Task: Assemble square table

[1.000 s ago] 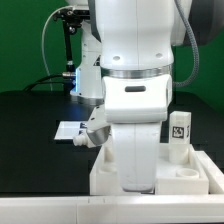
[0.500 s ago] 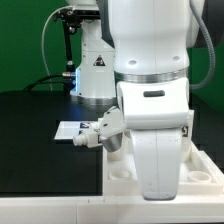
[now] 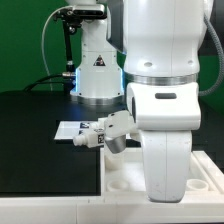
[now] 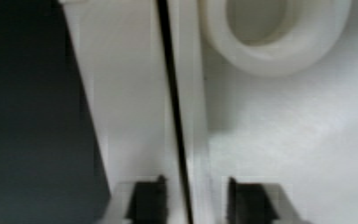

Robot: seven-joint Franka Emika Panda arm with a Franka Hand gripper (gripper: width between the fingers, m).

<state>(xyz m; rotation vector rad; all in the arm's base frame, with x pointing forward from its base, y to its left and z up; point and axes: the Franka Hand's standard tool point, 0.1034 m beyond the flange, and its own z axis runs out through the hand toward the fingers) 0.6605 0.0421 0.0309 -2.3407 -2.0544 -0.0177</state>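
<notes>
The square table's white slab [image 3: 120, 178] lies flat at the front of the black table, and my arm hides most of it. In the wrist view the slab [image 4: 291, 130] fills the right of the frame, with one round corner hole [image 4: 265, 35] showing. My gripper [image 4: 199, 200] straddles the slab's raised edge. Its dark fingertips [image 4: 149, 200] stand slightly apart, one on each side, so it looks open. One tagged leg lies tipped just behind the slab's far corner. The exterior view does not show the fingers.
The marker board [image 3: 68, 130] lies flat beyond the leg. The robot's base [image 3: 97, 65] and cables stand at the back. My bulky white forearm [image 3: 165, 90] blocks the exterior view's right. A pale table edge [image 3: 50, 212] runs along the front.
My arm has shifted toward the exterior view's right, and the slab has slid that way with it. An upright leg seen earlier at the right is now hidden behind the arm.
</notes>
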